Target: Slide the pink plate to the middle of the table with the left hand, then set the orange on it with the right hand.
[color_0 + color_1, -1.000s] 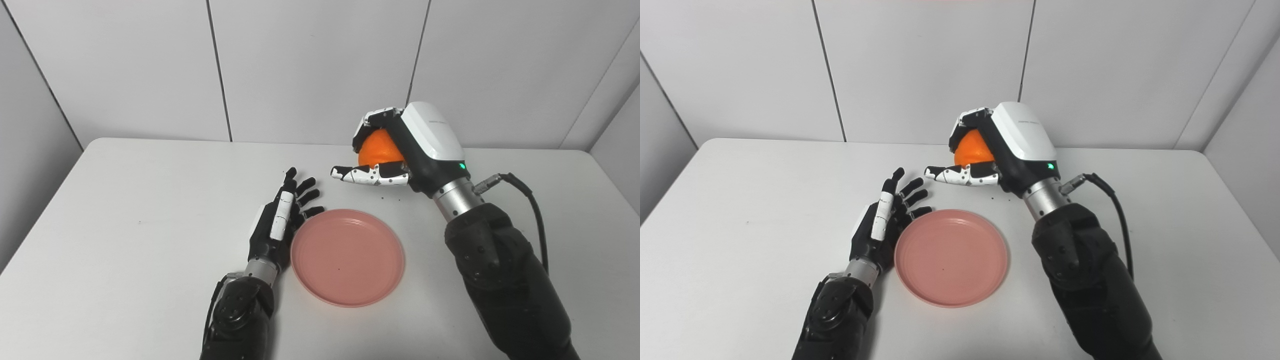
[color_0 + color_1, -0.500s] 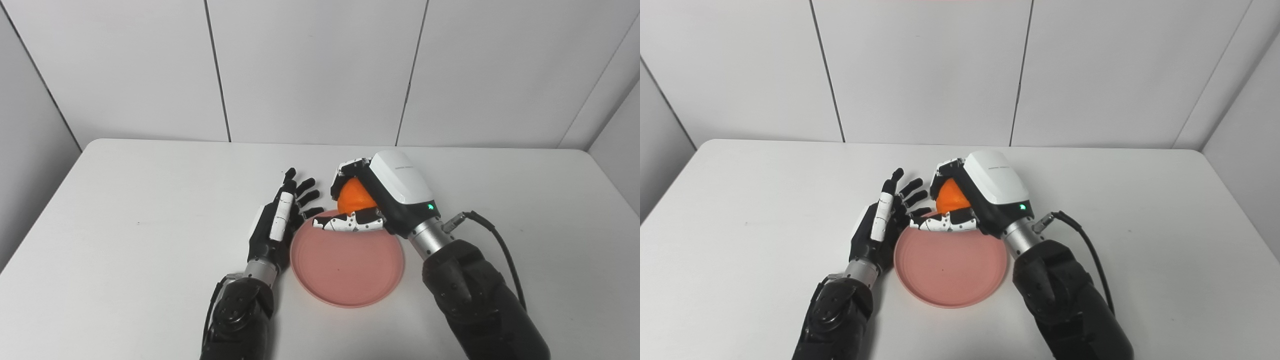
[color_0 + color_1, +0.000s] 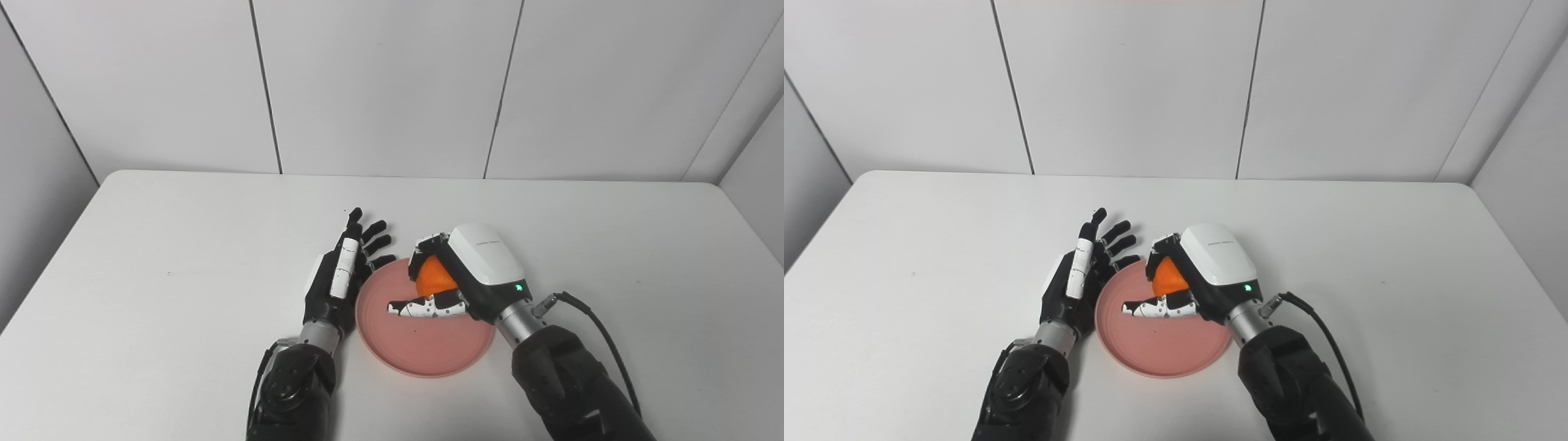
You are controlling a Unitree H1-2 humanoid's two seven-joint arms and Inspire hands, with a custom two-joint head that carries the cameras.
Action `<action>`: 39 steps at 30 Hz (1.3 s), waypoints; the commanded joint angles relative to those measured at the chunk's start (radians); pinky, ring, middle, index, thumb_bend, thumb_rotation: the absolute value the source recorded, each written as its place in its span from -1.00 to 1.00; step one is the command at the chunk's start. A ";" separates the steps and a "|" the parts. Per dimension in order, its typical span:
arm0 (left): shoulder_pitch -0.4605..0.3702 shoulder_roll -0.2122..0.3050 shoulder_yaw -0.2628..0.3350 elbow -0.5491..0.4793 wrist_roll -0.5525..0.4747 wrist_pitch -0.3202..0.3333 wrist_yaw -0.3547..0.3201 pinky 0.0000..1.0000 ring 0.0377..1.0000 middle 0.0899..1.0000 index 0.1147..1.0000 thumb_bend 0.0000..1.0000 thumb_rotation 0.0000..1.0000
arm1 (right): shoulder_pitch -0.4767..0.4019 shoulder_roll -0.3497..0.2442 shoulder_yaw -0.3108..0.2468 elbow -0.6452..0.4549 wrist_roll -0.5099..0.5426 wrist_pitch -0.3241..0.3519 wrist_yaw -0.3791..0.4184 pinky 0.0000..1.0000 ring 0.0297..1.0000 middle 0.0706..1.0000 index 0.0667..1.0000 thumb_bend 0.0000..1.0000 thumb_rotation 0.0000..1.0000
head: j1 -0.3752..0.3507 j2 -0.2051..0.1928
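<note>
The pink plate (image 3: 422,346) lies flat near the middle of the white table (image 3: 153,257). My right hand (image 3: 468,278) is over the plate's far half, shut on the orange (image 3: 432,277), which shows between its fingers and thumb. Whether the orange touches the plate cannot be told. My left hand (image 3: 340,275) rests open on the table, edge-on, its palm side against the plate's left rim, fingers spread and pointing away from me.
A black cable (image 3: 603,331) loops out from my right wrist over the table. Grey panel walls (image 3: 380,86) close off the table's far side and both ends.
My right hand has carried the orange down and toward me, from above the table behind the plate to low over the plate. The left hand and the plate have stayed put.
</note>
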 commanded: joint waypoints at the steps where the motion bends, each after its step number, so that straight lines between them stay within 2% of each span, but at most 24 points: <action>1: 0.040 -0.003 -0.002 0.039 0.016 0.048 0.024 0.55 0.69 0.72 1.00 0.74 0.76 | -0.035 0.000 0.002 0.001 -0.014 -0.049 -0.024 -0.80 -0.75 -0.68 -0.57 0.02 -0.21 | 0.001 0.002; 6: 0.041 -0.005 -0.013 0.029 0.035 0.052 0.027 0.52 0.70 0.72 1.00 0.75 0.80 | -0.040 -0.002 0.015 0.045 -0.013 -0.046 -0.012 -0.80 -0.76 -0.70 -0.57 0.04 -0.25 | 0.010 0.009; 8: 0.041 -0.003 -0.018 0.029 0.041 0.053 0.027 0.54 0.70 0.71 1.00 0.77 0.81 | -0.045 -0.006 0.021 0.063 -0.006 -0.044 0.004 -0.78 -0.73 -0.66 -0.52 0.03 -0.23 | 0.009 0.011; 9: 0.041 -0.002 -0.020 0.031 0.041 0.051 0.026 0.57 0.72 0.71 1.00 0.78 0.82 | -0.047 -0.009 0.023 0.073 0.000 -0.048 0.010 -0.75 -0.68 -0.60 -0.44 0.02 -0.27 | 0.007 0.013; 12: 0.039 -0.002 -0.019 0.034 0.038 0.045 0.023 0.60 0.73 0.72 1.00 0.76 0.81 | -0.053 -0.014 0.032 0.091 0.002 -0.052 0.020 -0.72 -0.64 -0.56 -0.38 0.02 -0.27 | 0.007 0.016; 18: 0.039 -0.010 -0.018 0.030 0.033 0.045 0.023 0.63 0.70 0.66 1.00 0.74 0.79 | -0.067 -0.029 0.044 0.122 0.009 -0.080 0.020 -0.71 -0.65 -0.58 -0.43 0.04 -0.35 | 0.017 0.020; 24: 0.039 -0.014 -0.017 0.026 0.039 0.054 0.034 0.49 0.70 0.67 1.00 0.76 0.78 | -0.077 -0.033 0.042 0.122 0.005 -0.076 0.041 -0.67 -0.58 -0.49 -0.30 0.01 -0.27 | 0.017 0.021; 26: 0.039 -0.011 -0.018 0.027 0.043 0.055 0.034 0.54 0.72 0.67 1.00 0.78 0.80 | -0.080 -0.034 0.042 0.121 0.002 -0.077 0.041 -0.66 -0.58 -0.48 -0.27 -0.01 -0.21 | 0.017 0.021; 30: 0.040 -0.008 -0.019 0.031 0.044 0.050 0.029 0.50 0.74 0.71 1.00 0.78 0.81 | -0.088 -0.039 0.041 0.116 -0.005 -0.091 0.028 -0.66 -0.59 -0.50 -0.34 0.00 -0.09 | 0.017 0.021; 31: 0.040 -0.007 -0.019 0.036 0.045 0.044 0.027 0.52 0.74 0.71 1.00 0.78 0.82 | -0.090 -0.042 0.039 0.113 -0.003 -0.095 0.028 -0.66 -0.59 -0.50 -0.33 0.02 0.01 | 0.014 0.021; 33: 0.040 -0.006 -0.021 0.043 0.046 0.036 0.025 0.57 0.73 0.72 1.00 0.77 0.83 | -0.091 -0.045 0.034 0.105 0.002 -0.097 0.029 -0.65 -0.57 -0.47 -0.32 0.11 0.32 | 0.014 0.021; 35: 0.041 -0.006 -0.021 0.045 0.044 0.031 0.024 0.58 0.72 0.73 1.00 0.75 0.84 | -0.090 -0.049 0.030 0.095 0.005 -0.099 0.028 -0.65 -0.56 -0.45 -0.31 0.18 0.49 | 0.015 0.021; 37: 0.040 -0.007 -0.018 0.048 0.040 0.030 0.024 0.55 0.72 0.74 1.00 0.72 0.83 | -0.089 -0.055 0.029 0.087 0.003 -0.106 0.024 -0.61 -0.52 -0.39 -0.28 0.35 0.72 | 0.015 0.021; 38: 0.039 -0.007 -0.017 0.050 0.039 0.030 0.025 0.59 0.73 0.72 1.00 0.74 0.82 | -0.089 -0.057 0.030 0.084 0.001 -0.109 0.022 -0.58 -0.47 -0.30 -0.18 0.46 0.83 | 0.015 0.021; 39: 0.038 -0.007 -0.016 0.052 0.040 0.030 0.026 0.60 0.73 0.72 1.00 0.75 0.82 | -0.088 -0.061 0.032 0.082 -0.003 -0.118 0.015 -0.56 -0.45 -0.27 -0.15 0.50 0.87 | 0.015 0.022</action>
